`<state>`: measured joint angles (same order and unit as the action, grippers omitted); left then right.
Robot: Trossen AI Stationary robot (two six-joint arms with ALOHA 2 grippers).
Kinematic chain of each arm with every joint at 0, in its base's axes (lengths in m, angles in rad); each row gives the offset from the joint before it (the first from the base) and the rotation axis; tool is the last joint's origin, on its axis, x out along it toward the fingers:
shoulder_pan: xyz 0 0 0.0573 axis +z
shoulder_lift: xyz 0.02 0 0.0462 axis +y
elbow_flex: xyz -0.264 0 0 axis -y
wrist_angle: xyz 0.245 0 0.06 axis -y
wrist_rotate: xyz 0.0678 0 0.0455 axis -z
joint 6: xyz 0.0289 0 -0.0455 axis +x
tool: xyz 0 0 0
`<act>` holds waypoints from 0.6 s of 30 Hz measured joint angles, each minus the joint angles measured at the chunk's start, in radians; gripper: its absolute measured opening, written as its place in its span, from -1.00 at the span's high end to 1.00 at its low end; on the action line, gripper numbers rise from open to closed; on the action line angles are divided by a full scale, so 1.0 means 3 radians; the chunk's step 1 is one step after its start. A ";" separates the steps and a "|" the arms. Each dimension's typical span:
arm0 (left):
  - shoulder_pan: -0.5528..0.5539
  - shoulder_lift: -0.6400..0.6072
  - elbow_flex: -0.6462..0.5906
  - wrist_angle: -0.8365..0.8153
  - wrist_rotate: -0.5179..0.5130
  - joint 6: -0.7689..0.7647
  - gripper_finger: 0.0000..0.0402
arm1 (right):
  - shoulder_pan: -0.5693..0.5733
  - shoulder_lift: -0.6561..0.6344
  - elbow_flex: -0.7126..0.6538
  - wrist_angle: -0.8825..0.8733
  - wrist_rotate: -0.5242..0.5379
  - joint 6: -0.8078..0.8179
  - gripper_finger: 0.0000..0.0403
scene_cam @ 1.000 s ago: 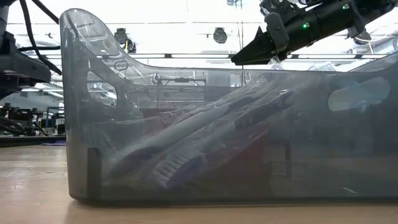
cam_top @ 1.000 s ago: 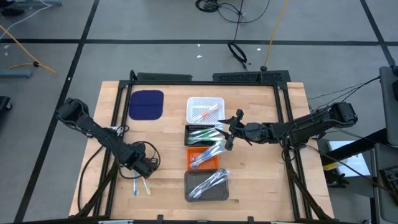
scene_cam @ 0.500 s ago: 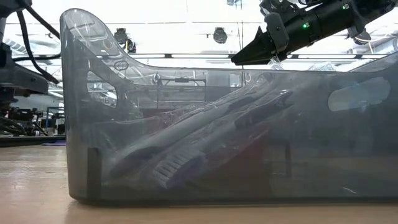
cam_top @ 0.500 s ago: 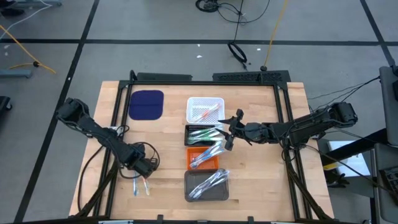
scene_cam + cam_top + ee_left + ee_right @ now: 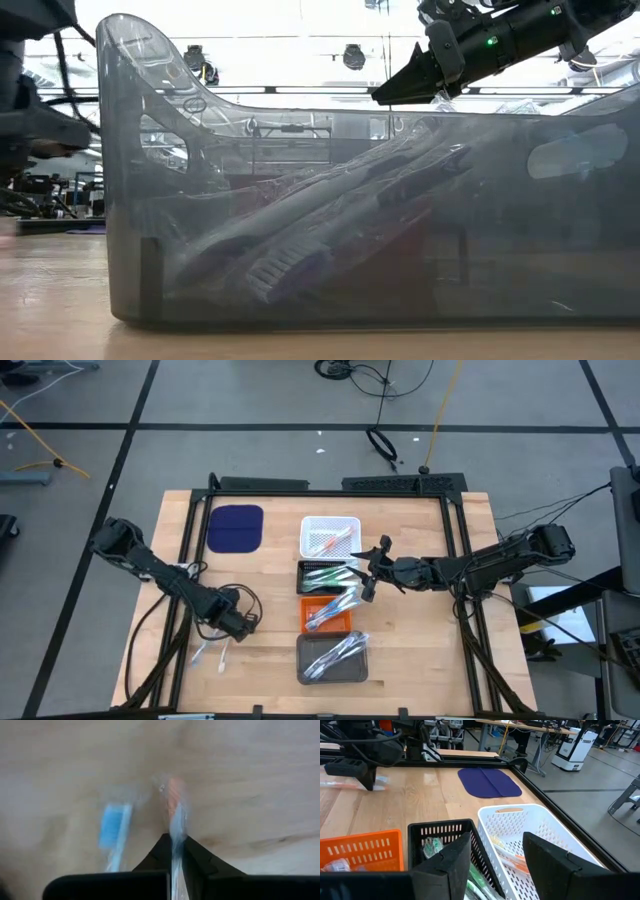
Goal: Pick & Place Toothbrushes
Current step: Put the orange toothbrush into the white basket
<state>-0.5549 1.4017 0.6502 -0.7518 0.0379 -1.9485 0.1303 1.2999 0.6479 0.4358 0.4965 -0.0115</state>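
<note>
Closed on a clear, red-tipped toothbrush (image 5: 175, 827) near the front-left part of the wooden table (image 5: 420, 650): the left gripper (image 5: 174, 851), its dark fingers pinching the handle so the thin stick runs out between them. Lying just beside it on the bare wood, a light blue toothbrush (image 5: 113, 834), blurred. Held above the middle of the table, over the black tray (image 5: 326, 576) and beside the white tray (image 5: 330, 536): the right gripper (image 5: 496, 856), jaws parted with nothing between them. Set in a column from the far middle toward the front edge, four small trays: white, black, orange tray (image 5: 327, 614), grey tray (image 5: 333, 657). Sorted inside: red and pink sticks in the white one, green in the black, blue ones in the orange, clear ones in the grey. Resting near the far-left corner, well apart from the trays, a dark blue pad (image 5: 236, 526). Filling the low view, the translucent wall of the grey tray, brush heads dimly visible through it.
</note>
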 joint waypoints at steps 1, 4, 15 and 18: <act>0.0024 0.0000 0.0000 0.0036 -0.0056 0.0070 0.92 | 0.0000 0.0001 0.0000 0.0000 0.0000 0.0000 0.15; 0.0083 0.0001 0.0048 0.0072 -0.0202 0.0285 0.97 | 0.0000 0.0001 0.0000 0.0000 0.0000 0.0023 0.15; 0.0382 -0.0104 0.0517 0.0076 -0.0983 0.1429 0.97 | 0.0000 0.0001 0.0000 0.0029 -0.0011 0.0111 0.15; 0.0442 -0.0180 0.0727 0.0078 -0.1315 0.1894 0.98 | -0.0003 0.0001 -0.0001 0.0054 -0.0159 0.0113 0.15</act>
<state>-0.4224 1.3477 0.8683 -0.7285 -0.3567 -1.3804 0.1295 1.3001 0.6477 0.4522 0.4487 0.0225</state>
